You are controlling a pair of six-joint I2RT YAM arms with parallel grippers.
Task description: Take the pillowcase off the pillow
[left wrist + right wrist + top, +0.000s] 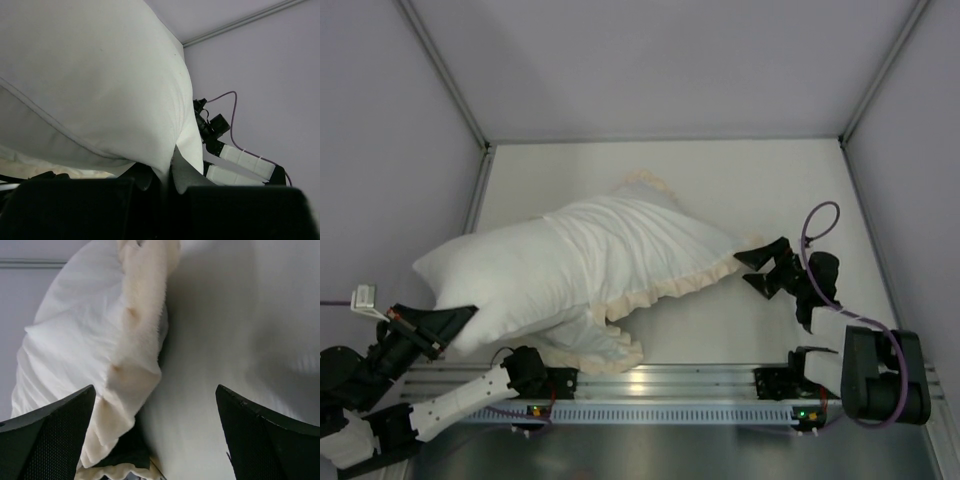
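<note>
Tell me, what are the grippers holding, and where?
The left gripper pinches the pillow by its near corner; the right gripper is open, holding nothing.

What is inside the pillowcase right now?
The pillow: one plain end sticks out of the pillowcase; the rest is covered, so how deep it reaches cannot be seen.

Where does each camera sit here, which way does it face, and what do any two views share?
Top external: above and behind the bases, looking down on the table; both arms show, left gripper shut on the pillow, right gripper open.
Left wrist: looks along its fingers at the pinched pillow; right arm beyond.
Right wrist: looks between its open fingers at the frilled pillowcase.
Shared: top and left wrist both show the right arm and pillow.
</note>
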